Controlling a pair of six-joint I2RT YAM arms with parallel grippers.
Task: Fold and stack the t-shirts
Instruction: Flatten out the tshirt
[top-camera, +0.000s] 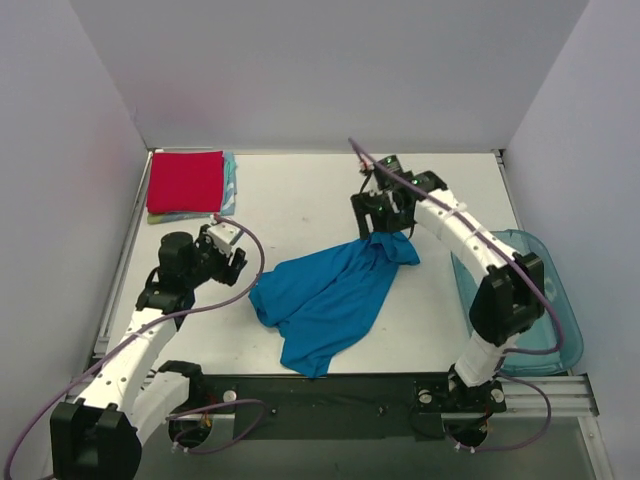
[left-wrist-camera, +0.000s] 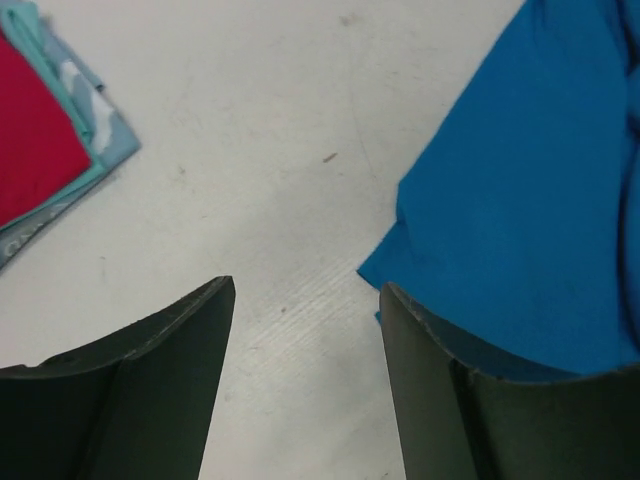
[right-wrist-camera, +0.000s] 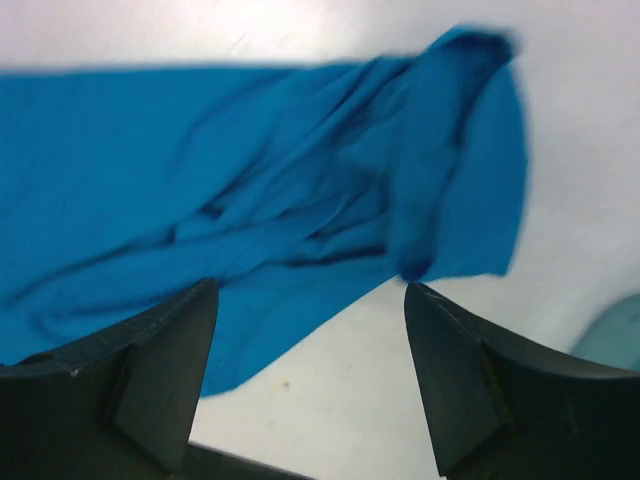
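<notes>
Now we flank the blue t-shirt (top-camera: 335, 290), crumpled mid-way across the table (top-camera: 300, 195).
Left gripper (left-wrist-camera: 305, 288) gapes empty by its left corner, right gripper (right-wrist-camera: 310, 287) open above its far bunch: we mean to spread it flat.

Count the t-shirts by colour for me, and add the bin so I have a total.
Bright blue t-shirt, unfolded, mid-table: 1
Red t-shirt, folded, top of the stack: 1
Light teal t-shirt, under the red: 1
Light blue and white t-shirt, only an edge showing: 1
Plastic bin: 1
Total: 5
</notes>
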